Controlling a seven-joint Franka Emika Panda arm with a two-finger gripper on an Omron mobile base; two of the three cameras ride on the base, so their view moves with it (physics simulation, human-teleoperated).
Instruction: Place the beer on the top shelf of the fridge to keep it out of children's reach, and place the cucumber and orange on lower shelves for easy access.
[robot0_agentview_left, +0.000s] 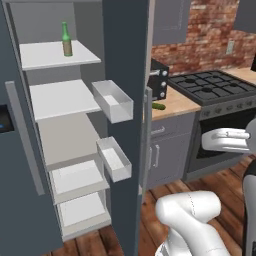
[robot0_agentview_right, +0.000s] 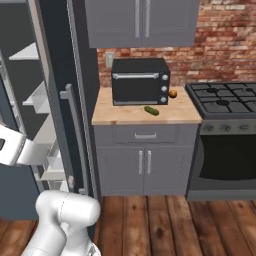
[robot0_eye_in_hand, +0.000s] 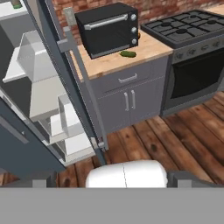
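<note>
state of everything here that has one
fridge: door open
beer: upright on the top shelf
cucumber: lying on the counter, in front of the oven
orange: on the counter, right of the oven
oven: door shut
stove: oven door shut, burners bare
drawer: shut
cabinet doors: shut

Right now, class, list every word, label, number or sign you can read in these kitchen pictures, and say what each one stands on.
No text can be read anywhere.
Beer label: an olive-brown band, too small to show any lettering.
Fridge touch panel: dark with a blue glow, no legible characters.
Countertop oven knobs: no markings visible.
Stove front: knobs with no readable signs.
</note>
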